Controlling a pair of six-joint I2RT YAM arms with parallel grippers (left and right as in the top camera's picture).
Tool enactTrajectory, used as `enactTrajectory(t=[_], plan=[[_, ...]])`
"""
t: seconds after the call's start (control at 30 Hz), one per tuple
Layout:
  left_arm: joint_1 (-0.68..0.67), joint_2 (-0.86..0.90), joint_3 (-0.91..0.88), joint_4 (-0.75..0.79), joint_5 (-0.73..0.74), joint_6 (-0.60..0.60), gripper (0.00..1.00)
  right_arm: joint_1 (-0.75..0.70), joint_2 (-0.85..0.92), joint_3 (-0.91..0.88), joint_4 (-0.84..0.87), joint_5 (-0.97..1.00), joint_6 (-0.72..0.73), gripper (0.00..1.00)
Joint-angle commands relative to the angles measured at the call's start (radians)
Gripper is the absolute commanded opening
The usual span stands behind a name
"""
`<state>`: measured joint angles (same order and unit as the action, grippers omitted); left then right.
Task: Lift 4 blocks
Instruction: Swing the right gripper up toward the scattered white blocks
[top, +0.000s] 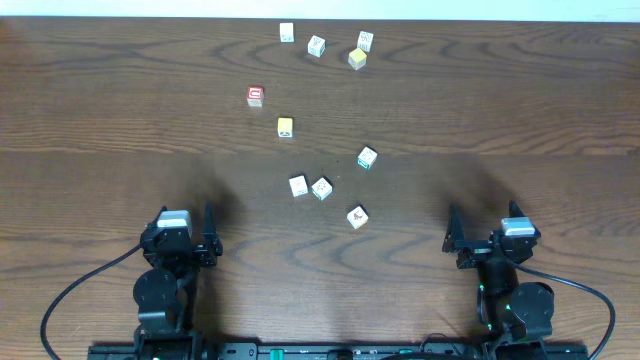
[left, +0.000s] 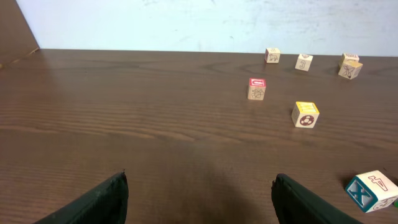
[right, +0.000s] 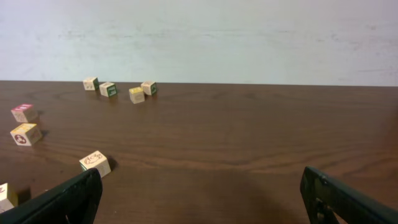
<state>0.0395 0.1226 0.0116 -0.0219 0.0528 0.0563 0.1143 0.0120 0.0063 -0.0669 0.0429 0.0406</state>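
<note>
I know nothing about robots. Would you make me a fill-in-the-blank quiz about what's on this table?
Only one cube is coloured ___. The yellow cubes number ___. The left gripper and right gripper both stand ___, holding nothing.
Missing words: red; two; open.

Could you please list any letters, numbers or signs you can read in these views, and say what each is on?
"X": it seems, in teal, on the side of the white block at the left wrist view's lower right.
Marks on the red cube, yellow cube and other white blocks: too small or blurred to read.
No other text.
</note>
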Motion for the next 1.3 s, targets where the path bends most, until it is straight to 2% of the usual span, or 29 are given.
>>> enactTrajectory(t=[0.0,0.13,0.17,0.27,0.33,0.4,0.5,0.67,0.83,0.93,1.13,1.27], plan=[[0.007,0.001,-0.008,-0.048,-0.005,-0.001,0.74,-0.005,-0.007,-0.001,-0.005,0.001,-0.009,0.99],[0.007,0.001,-0.008,-0.048,-0.005,-0.001,0.74,-0.004,-0.007,0.000,0.083,0.013,0.021,0.99],[0.007,0.001,-0.008,-0.048,-0.005,-0.001,0.74,-0.003,-0.007,0.005,0.121,-0.051,0.087,0.99],[0.007,0.001,-0.008,-0.048,-0.005,-0.001,0.74,-0.002,-0.007,0.051,0.197,-0.428,0.314,0.99],[0.007,0.001,-0.008,-0.048,-0.005,-0.001,0.74,-0.002,-0.007,0.085,0.195,-0.584,0.328,0.99],[0.007,0.001,-0.008,-0.048,-0.005,-0.001,0.74,-0.002,-0.007,0.093,0.193,-0.652,0.325,0.99],[0.007,0.001,-0.008,-0.048,-0.005,-0.001,0.74,-0.002,-0.006,0.088,0.084,-0.676,0.329,0.99],[0.007,0.001,-0.008,-0.048,-0.005,-0.001,0.74,-0.002,-0.005,0.092,0.045,-0.713,0.340,0.99],[0.007,0.001,-0.008,-0.048,-0.005,-0.001,0.74,-0.002,0.063,0.153,-0.079,-0.683,0.319,0.99],[0.007,0.001,-0.008,-0.048,-0.005,-0.001,0.74,-0.002,0.211,0.236,-0.103,-0.632,0.250,0.99],[0.007,0.001,-0.008,-0.048,-0.005,-0.001,0.74,-0.002,0.705,0.533,-0.126,-0.599,0.131,0.99],[0.007,0.001,-0.008,-0.048,-0.005,-0.001,0.74,0.016,1.069,0.897,-0.356,-0.608,0.079,0.99]])
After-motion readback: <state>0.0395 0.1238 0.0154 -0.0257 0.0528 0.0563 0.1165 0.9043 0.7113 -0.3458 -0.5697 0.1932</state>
